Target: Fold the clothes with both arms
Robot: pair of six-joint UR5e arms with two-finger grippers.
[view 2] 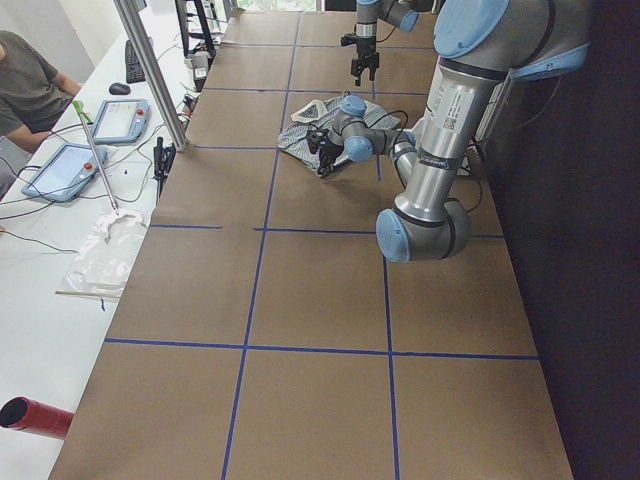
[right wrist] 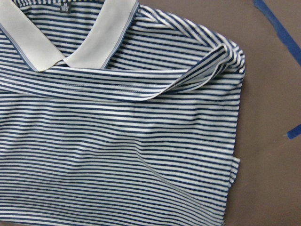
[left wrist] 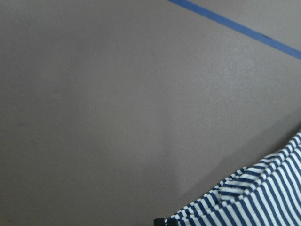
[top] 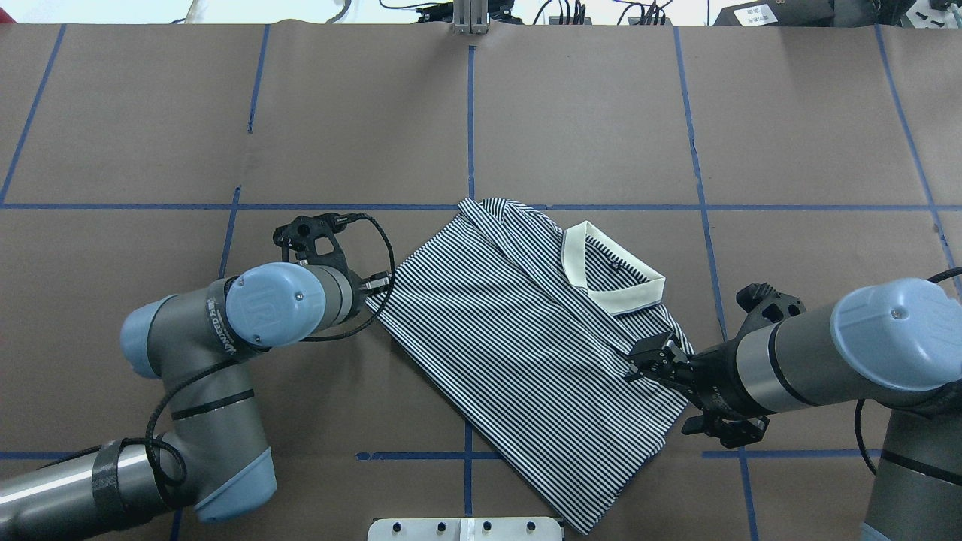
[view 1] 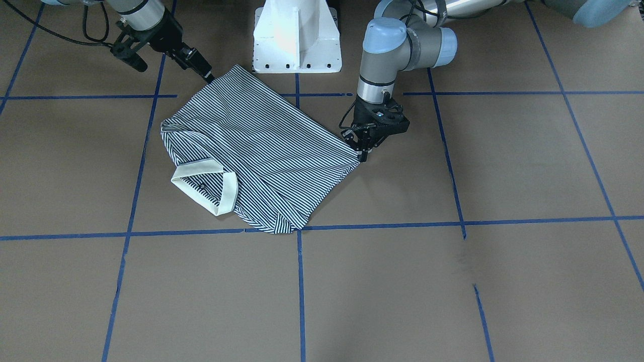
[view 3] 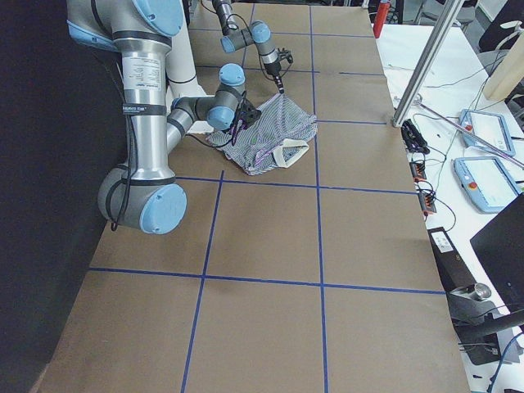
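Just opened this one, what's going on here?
Two robot arms are working on a striped polo shirt that lies partly folded on the table, collar up. The left gripper is down at one corner of the shirt, the right gripper at the opposite edge. The left one's fingers hold fabric; the right one's are open and empty.

Pedestal base crowds shirt, perhaps touching

White lettering on the black band round my grey-metal left arm, well behind my left gripper: looks like "WAVEED", not sure. Small dark tag inside the white collar of the navy-and-white striped polo shirt, under my right wrist camera: pale marks, maybe "165", blurry.
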